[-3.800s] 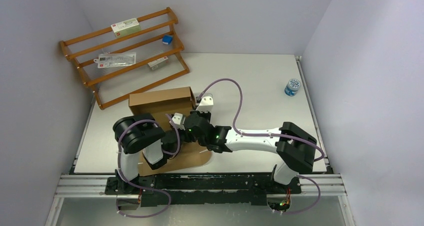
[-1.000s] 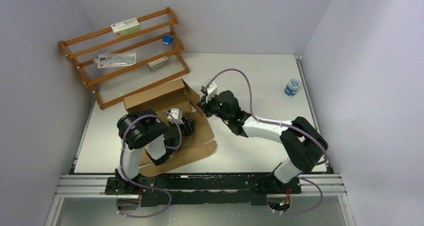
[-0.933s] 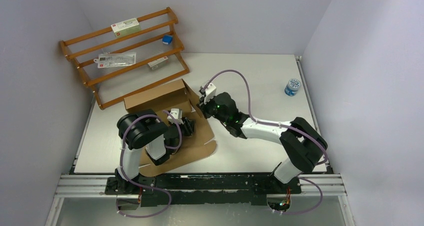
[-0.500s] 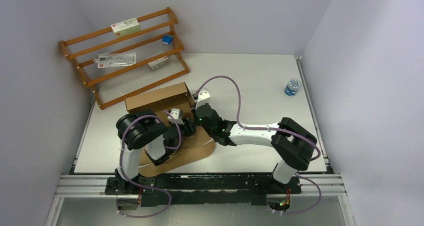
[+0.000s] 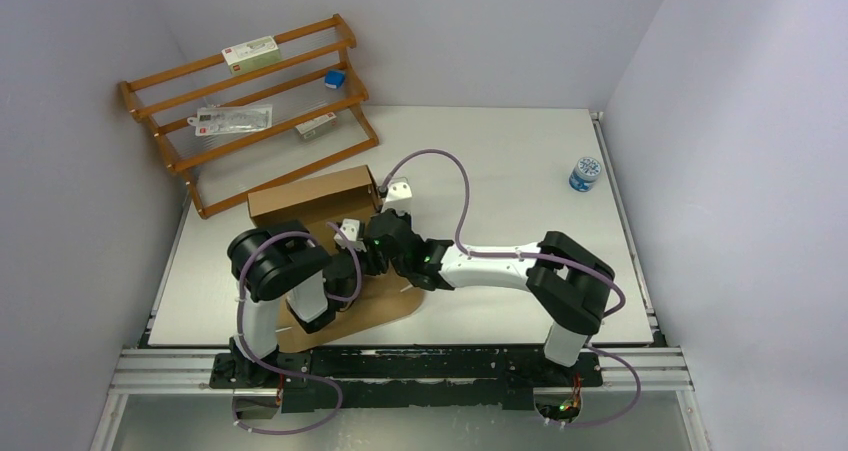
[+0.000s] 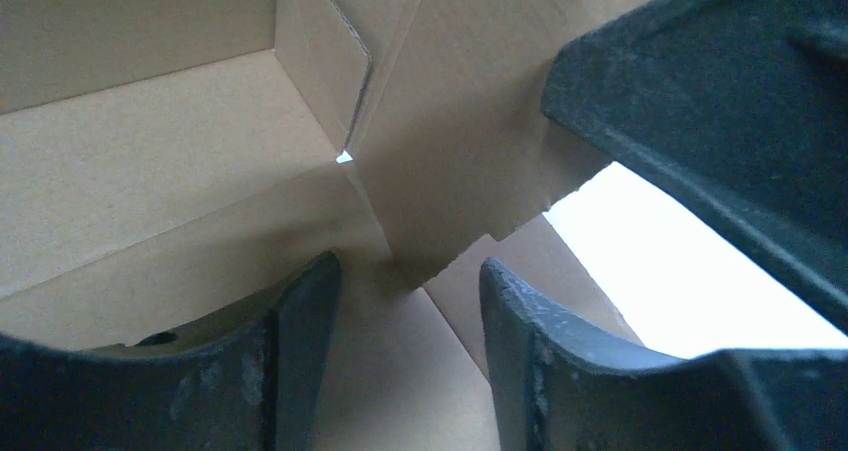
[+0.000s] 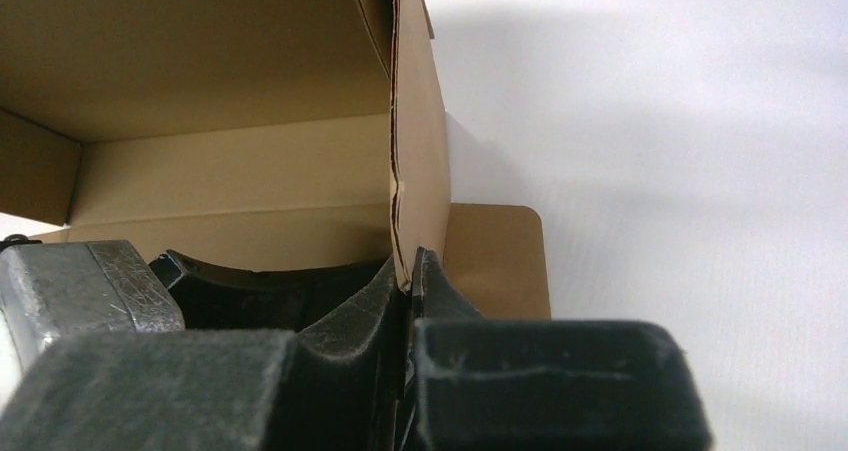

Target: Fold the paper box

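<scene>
- The paper box (image 5: 330,193) is found left of centre on the white table (image 5: 520,151), just in front of the wooden rack (image 5: 128,96). It is plain brown corrugated card, only partly folded.
- Its back wall (image 5: 300,203) is stood upright. The base is laid flat on the table, and a rounded front flap (image 5: 390,309) is pointed towards the arm bases.
- The right gripper (image 7: 408,267) is closed on the box. The near edge of an upright side flap (image 7: 420,171) is pinched between its two fingers.
- In the right wrist view this flap is seen edge-on and roughly vertical, with the box interior to its left and bare table to its right.
- The left gripper (image 6: 410,271) is held inside the box, low over the base. Its jaws are spread apart and nothing is clamped between them.
- A notched cardboard corner (image 6: 450,181) is seen past the gap between the left fingers (image 6: 300,341). Whether it is touched cannot be told.
- In the top view both grippers are seen close together at the right end of the box, largely hidden by the wrists.
- The rack is leaned at the far left corner. Flat packets (image 5: 235,119) and a small blue cube (image 5: 335,79) are carried on its rails.
- A small jar with a blue patterned lid (image 5: 585,173) is stood near the right edge of the table, well apart from the box.
</scene>
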{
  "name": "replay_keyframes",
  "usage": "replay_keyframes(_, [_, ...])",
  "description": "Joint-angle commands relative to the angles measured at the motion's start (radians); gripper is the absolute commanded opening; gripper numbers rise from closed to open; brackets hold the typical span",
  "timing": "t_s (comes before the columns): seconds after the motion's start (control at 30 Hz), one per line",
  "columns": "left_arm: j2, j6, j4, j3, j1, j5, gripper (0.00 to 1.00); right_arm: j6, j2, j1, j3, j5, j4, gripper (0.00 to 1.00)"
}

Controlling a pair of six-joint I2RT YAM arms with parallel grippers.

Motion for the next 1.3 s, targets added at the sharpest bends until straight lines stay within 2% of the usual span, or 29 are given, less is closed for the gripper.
replay_keyframes(0.0, [0.034, 0.023, 0.295, -0.008, -0.003, -0.053, 0.57, 0.098, 0.029, 0.028, 0.040, 0.022, -0.095, 0.05])
replay_keyframes(0.13, [0.036, 0.018, 0.295, 0.006, -0.003, -0.087, 0.49, 0.136, 0.035, 0.040, 0.060, 0.062, -0.134, 0.05])
replay_keyframes(0.3, [0.008, 0.039, 0.294, 0.014, -0.012, -0.101, 0.44, 0.164, 0.050, 0.042, 0.075, 0.088, -0.162, 0.06])
replay_keyframes(0.6, [-0.053, 0.163, 0.295, 0.027, -0.063, -0.175, 0.44, 0.189, 0.058, 0.042, 0.112, 0.084, -0.189, 0.08])
replay_keyframes(0.73, [-0.047, 0.182, 0.294, 0.033, -0.064, -0.194, 0.41, 0.205, 0.064, 0.042, 0.129, 0.074, -0.207, 0.09])
replay_keyframes(0.83, [-0.039, 0.193, 0.295, 0.044, -0.066, -0.188, 0.36, 0.212, 0.066, 0.042, 0.134, 0.066, -0.210, 0.10])
replay_keyframes(0.93, [-0.034, 0.200, 0.294, 0.046, -0.072, -0.192, 0.26, 0.212, 0.064, 0.042, 0.138, 0.059, -0.212, 0.11])
replay_keyframes(1.07, [-0.026, 0.194, 0.295, 0.042, -0.073, -0.197, 0.16, 0.177, 0.045, 0.041, 0.134, 0.048, -0.189, 0.17])
replay_keyframes(1.27, [-0.011, 0.175, 0.294, 0.040, -0.074, -0.209, 0.05, 0.104, -0.005, 0.041, 0.138, 0.017, -0.160, 0.33])
